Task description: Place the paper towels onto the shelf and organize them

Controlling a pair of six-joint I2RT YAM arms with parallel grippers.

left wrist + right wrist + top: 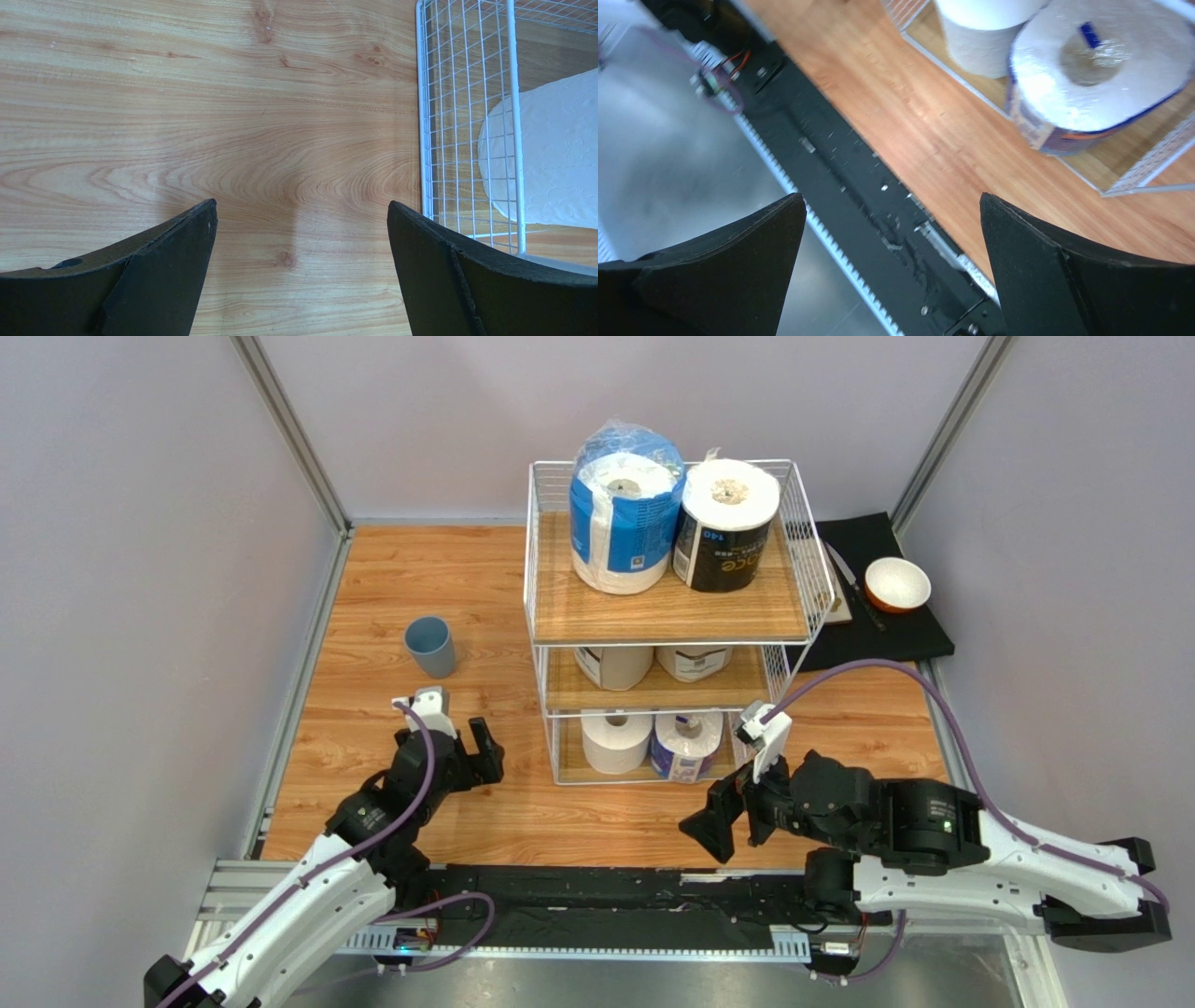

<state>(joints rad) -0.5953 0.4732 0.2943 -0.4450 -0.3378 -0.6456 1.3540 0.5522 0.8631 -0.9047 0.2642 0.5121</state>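
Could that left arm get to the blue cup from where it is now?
Probably yes. The left hand is open and empty, and the blue cup stands on bare table just beyond it, left of the shelf, with nothing between them.

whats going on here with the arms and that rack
Two robot arms are stocking a wire shelf with paper towels. All six rolls are on it now: a blue-wrapped roll and a dark-wrapped roll on top, a middle pair, and a bottom pair. The left end effector and right end effector are open and empty, in front of the shelf.
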